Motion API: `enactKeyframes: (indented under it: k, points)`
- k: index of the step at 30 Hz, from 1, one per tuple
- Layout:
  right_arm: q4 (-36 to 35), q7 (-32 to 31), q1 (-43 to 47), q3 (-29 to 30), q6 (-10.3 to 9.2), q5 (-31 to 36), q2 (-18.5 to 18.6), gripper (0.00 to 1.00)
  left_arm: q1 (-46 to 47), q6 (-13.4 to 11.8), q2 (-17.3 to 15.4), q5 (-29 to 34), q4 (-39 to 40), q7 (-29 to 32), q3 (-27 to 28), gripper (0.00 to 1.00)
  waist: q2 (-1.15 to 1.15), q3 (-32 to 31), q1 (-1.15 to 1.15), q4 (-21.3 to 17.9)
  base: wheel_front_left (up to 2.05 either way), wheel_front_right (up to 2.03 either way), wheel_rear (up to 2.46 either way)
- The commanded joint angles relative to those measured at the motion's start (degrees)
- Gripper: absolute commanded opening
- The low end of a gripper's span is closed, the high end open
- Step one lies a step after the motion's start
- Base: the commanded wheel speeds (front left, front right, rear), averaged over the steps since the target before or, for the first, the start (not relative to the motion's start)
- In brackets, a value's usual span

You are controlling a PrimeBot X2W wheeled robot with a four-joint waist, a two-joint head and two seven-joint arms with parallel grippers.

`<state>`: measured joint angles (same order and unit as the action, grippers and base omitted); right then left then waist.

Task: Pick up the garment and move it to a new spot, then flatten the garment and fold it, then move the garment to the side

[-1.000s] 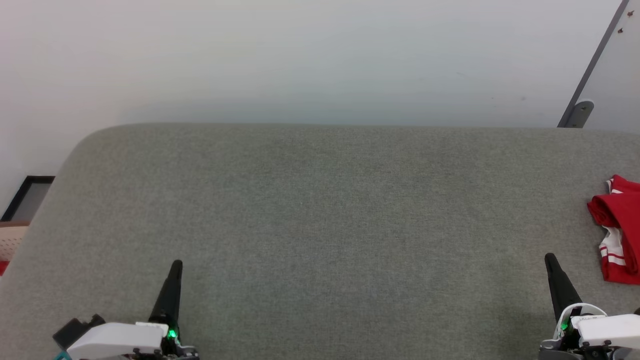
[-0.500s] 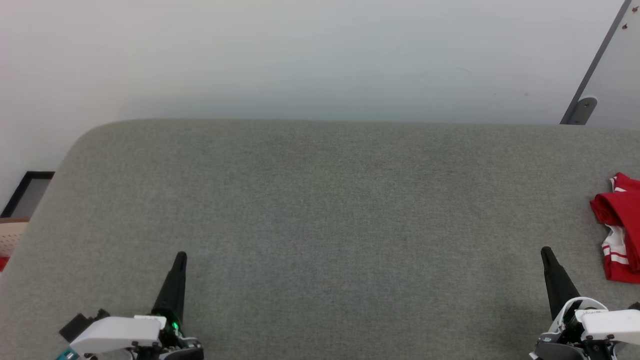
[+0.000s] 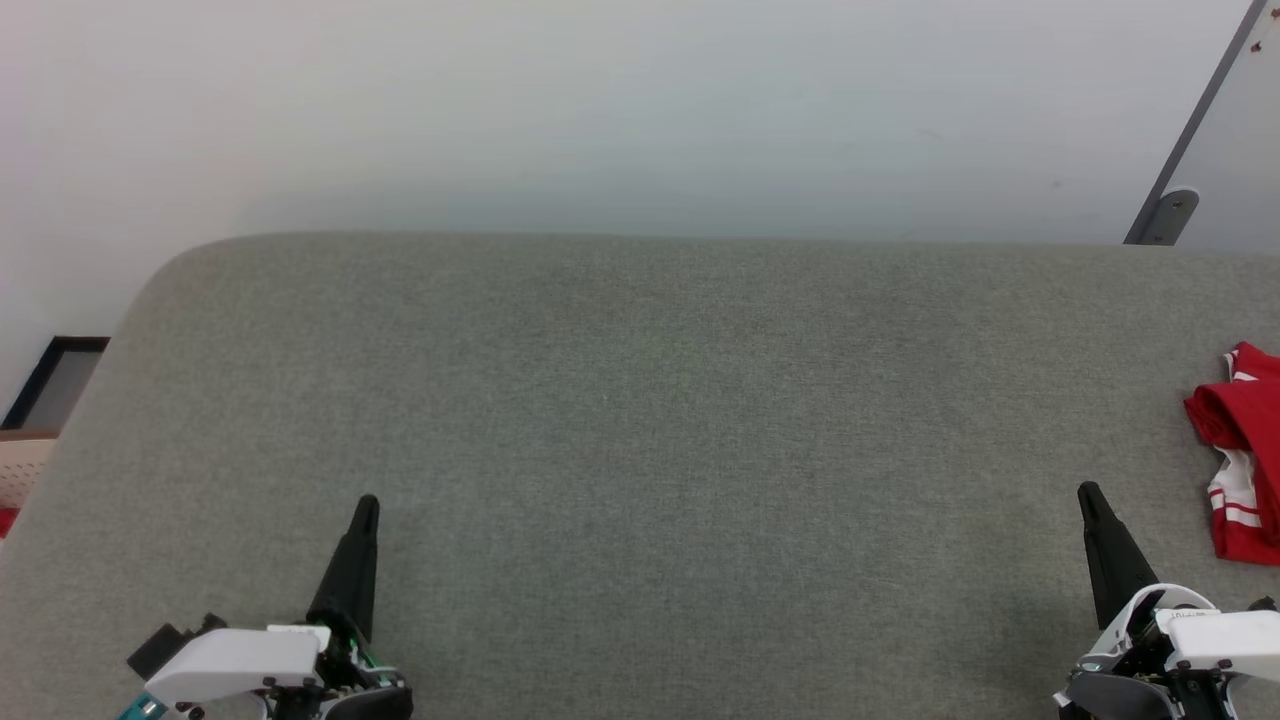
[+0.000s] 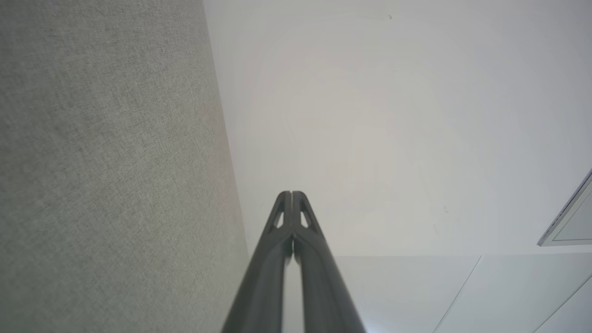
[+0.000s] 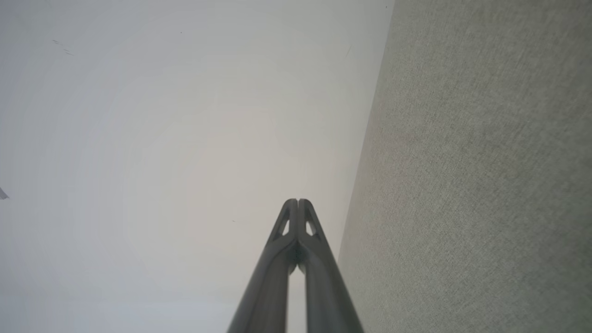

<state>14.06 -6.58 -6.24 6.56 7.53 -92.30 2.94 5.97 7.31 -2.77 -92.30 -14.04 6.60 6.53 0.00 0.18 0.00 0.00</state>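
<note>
The garment (image 3: 1243,455), red with a white, red-striped part, lies folded at the far right edge of the head view, cut off by the frame. It rests on a grey fabric surface (image 3: 640,420). My right gripper (image 3: 1087,493) is shut at the lower right, its tip left of and a little below the garment, apart from it. At the lower left my left gripper (image 3: 367,503) is shut with nothing in it. In the left wrist view the left gripper (image 4: 292,193) has its fingers pressed together. The right gripper (image 5: 298,201) in its own wrist view is likewise empty.
A white wall (image 3: 600,110) rises behind the grey surface. A grey slanted bar with a bracket (image 3: 1165,212) stands at the upper right. At the left edge are a dark-framed panel (image 3: 55,375) and a pale perforated item (image 3: 15,465).
The head camera has shifted: the whole scene has slid slightly up and to the right. Both grippers stand a little higher in the view. The garment has not been touched.
</note>
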Motion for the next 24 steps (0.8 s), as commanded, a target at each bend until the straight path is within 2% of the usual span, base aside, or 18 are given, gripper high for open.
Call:
enactKeyframes:
  k: [1, 24]
  points:
    - [0.0, -0.2, -0.1, 0.0, -0.08, -0.2, -0.2, 0.0, 0.6, 0.3, 0.0, -0.1, -0.1, 0.2, 0.2, 0.0, 0.0, 0.0, 0.0, 0.0, 0.0, 0.0, 0.0]
    - [0.0, -0.1, -0.1, 0.0, -0.08, -0.2, -0.2, 0.0, 0.6, 0.3, 0.0, -0.2, -0.1, 0.1, 0.1, 0.0, 0.0, 0.0, 0.0, 0.0, 0.0, 0.0, 0.0]
